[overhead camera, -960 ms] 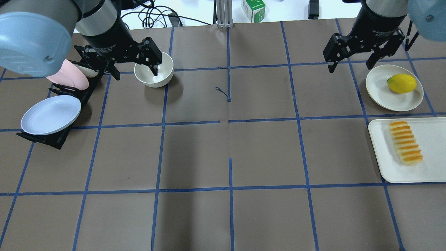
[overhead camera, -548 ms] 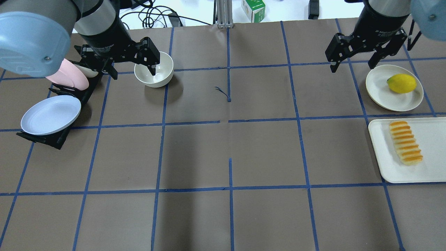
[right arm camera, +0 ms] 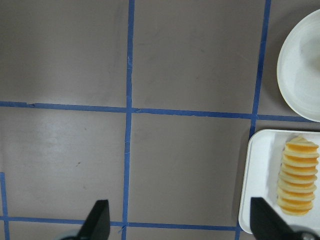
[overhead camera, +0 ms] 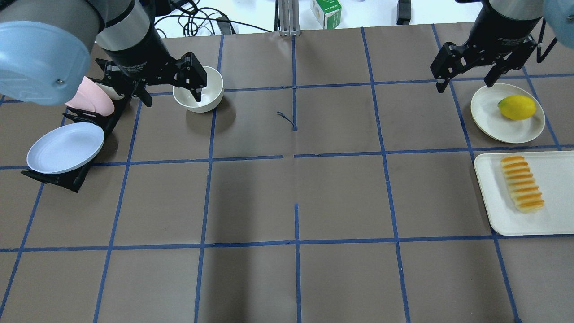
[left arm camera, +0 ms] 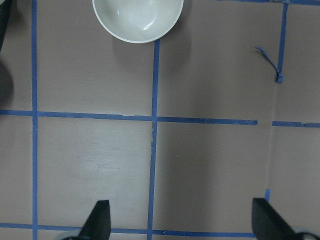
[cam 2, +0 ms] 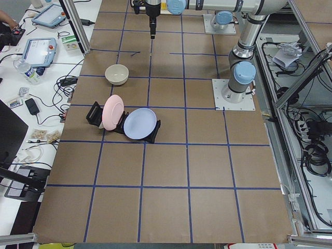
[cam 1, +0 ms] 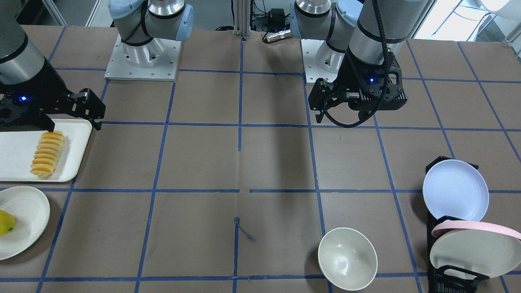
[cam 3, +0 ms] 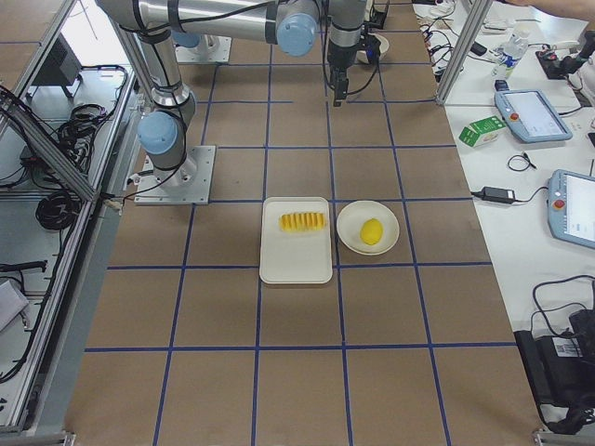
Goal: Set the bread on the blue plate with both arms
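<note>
Front-facing view: the sliced loaf of orange-crusted, cream-faced bread (cam 1: 47,154) is lying on a white rectangular tray (cam 1: 16,150), with the right gripper (cam 1: 74,126) hanging spread and empty beside it. Overhead: the round pale-blue plate (overhead camera: 65,148) is leaning in a black rack (overhead camera: 71,181), and the left gripper (overhead camera: 172,99) is hovering spread by a white bowl (overhead camera: 210,101). Approach stage, I judge: next, the right gripper needs lowering onto the bread.

My table (overhead camera: 251,202) brown, blue tape grid (overhead camera: 297,242); white bench (cam 2: 49,70) alongside with tablets (cam 2: 39,51), bottle (cam 2: 25,70), cables (cam 2: 67,82); aluminium post (overhead camera: 287,15) at far edge
</note>
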Action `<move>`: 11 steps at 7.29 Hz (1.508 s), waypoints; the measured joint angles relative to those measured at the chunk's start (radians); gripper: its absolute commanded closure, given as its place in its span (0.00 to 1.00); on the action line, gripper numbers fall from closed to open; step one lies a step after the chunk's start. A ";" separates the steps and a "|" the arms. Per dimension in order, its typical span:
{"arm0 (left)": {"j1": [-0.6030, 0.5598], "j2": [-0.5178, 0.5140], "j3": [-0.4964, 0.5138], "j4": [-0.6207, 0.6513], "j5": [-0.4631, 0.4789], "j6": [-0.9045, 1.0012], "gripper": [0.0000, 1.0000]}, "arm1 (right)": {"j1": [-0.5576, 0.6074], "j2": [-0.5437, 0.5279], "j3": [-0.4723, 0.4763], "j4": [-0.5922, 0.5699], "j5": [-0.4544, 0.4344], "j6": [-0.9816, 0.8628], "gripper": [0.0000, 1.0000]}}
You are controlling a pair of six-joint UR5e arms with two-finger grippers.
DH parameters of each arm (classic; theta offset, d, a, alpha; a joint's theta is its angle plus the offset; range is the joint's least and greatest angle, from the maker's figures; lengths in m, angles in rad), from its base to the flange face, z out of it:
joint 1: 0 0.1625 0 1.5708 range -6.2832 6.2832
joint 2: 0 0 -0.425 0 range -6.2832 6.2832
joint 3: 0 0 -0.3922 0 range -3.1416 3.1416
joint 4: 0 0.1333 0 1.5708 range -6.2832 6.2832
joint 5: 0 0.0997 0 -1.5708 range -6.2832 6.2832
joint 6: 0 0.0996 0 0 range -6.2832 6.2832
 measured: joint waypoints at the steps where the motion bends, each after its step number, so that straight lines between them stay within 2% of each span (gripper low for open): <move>1: 0.000 0.001 -0.001 0.001 0.001 0.000 0.00 | -0.005 0.000 0.000 0.001 0.000 -0.011 0.00; 11: 0.000 0.003 -0.001 0.001 0.000 0.000 0.00 | -0.029 -0.005 0.026 0.000 0.000 -0.042 0.00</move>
